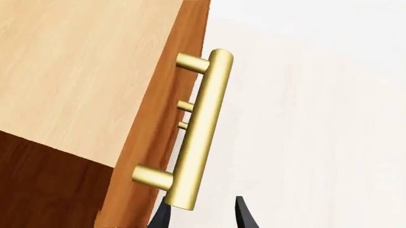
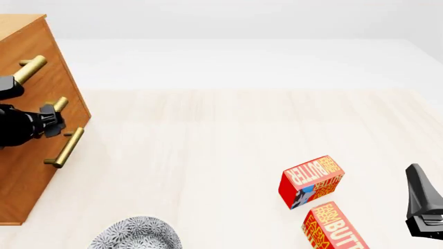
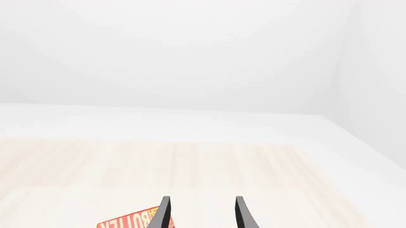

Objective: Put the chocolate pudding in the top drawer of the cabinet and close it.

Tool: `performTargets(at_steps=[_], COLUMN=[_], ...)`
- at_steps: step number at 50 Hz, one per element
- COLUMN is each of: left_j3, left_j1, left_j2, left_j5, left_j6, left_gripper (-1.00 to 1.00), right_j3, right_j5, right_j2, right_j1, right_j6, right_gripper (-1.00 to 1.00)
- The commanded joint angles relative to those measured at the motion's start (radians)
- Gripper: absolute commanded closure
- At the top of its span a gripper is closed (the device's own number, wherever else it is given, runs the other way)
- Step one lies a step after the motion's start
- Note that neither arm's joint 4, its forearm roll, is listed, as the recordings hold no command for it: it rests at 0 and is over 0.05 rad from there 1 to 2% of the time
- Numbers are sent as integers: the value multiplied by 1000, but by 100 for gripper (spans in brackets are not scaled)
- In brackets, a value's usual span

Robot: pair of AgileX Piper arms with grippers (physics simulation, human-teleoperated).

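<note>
pale table (image 2: 207, 135), closed cabinet (image 2: 31, 171), left gripper (image 2: 52, 118) at drawer handle (image 2: 59, 105)

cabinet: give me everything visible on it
The cabinet is a honey-brown wooden chest with a paler top, standing on the table at the far left of the front view, partly cut off. Three brass bar handles show on its front, each on two short posts. The left gripper is at the middle one; whether it touches cannot be told. All drawers look closed.
</note>
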Motion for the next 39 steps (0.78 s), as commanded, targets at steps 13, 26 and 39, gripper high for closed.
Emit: performTargets(at_steps=[13, 26, 39], left_j3=[-116, -284, -406], left_j1=[240, 199, 145], left_j2=[-296, -422, -484], left_j5=[276, 462, 569], left_j6=[23, 32, 31], left_gripper=[-100, -100, -100], right_j3=[1, 1, 1], right_j5=[10, 10, 10], right_j2=[0, 0, 0], right_j1=[9, 9, 9], right_j6=[13, 13, 13], right_gripper=[-100, -100, -100])
